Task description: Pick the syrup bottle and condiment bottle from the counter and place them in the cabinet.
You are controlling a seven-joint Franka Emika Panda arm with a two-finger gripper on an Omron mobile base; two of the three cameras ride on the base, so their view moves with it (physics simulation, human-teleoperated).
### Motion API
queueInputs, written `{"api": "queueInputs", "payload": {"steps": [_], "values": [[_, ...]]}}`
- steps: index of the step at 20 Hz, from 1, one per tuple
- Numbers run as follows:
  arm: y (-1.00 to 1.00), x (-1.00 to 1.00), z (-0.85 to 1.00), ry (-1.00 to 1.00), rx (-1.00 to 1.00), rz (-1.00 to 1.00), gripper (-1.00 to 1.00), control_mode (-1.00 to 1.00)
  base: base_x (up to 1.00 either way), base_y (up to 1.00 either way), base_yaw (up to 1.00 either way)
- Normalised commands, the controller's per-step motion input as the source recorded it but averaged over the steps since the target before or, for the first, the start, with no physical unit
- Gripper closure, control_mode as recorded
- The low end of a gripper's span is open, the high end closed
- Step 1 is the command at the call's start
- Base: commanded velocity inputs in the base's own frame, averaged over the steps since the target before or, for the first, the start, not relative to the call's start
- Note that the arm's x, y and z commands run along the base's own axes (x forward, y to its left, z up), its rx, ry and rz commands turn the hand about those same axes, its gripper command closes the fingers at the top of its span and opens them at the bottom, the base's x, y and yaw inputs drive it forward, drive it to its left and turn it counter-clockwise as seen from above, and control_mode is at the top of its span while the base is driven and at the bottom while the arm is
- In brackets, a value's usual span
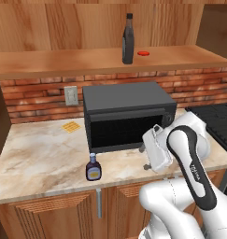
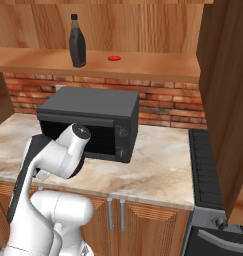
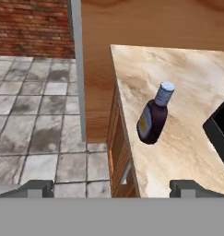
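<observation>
The syrup bottle (image 1: 128, 39) (image 2: 77, 42), tall and dark with a black cap, stands upright on the shelf board of the wooden cabinet (image 1: 87, 63) (image 2: 153, 66). The condiment bottle (image 1: 93, 168) (image 3: 155, 116), small and dark with a bluish cap and a yellow label, stands on the marble counter (image 1: 40, 154) near its front edge. My gripper (image 1: 145, 158) (image 3: 112, 189) hovers to the right of it, in front of the microwave, and points toward it. It is open and empty, well short of the bottle.
A black microwave (image 1: 129, 112) (image 2: 93, 120) fills the middle of the counter behind the hand. A small red disc (image 1: 143, 53) (image 2: 113, 58) lies on the shelf beside the syrup bottle. A yellow pad (image 1: 71, 126) lies at the back left, a stove (image 2: 213, 165) at the right.
</observation>
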Motion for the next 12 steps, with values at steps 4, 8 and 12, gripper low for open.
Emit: {"api": "queueInputs", "payload": {"steps": [4, 8, 12], "values": [[0.04, 0.00, -0.18, 0.00, 0.03, 0.20, -1.00, -1.00, 0.00, 0.00, 0.00], [0.14, 0.03, -0.15, 0.00, 0.06, 0.17, -1.00, -1.00, 0.00, 0.00, 0.00], [0.28, 0.01, -0.07, 0.00, 0.00, 0.10, -1.00, -1.00, 0.00, 0.00, 0.00]]}}
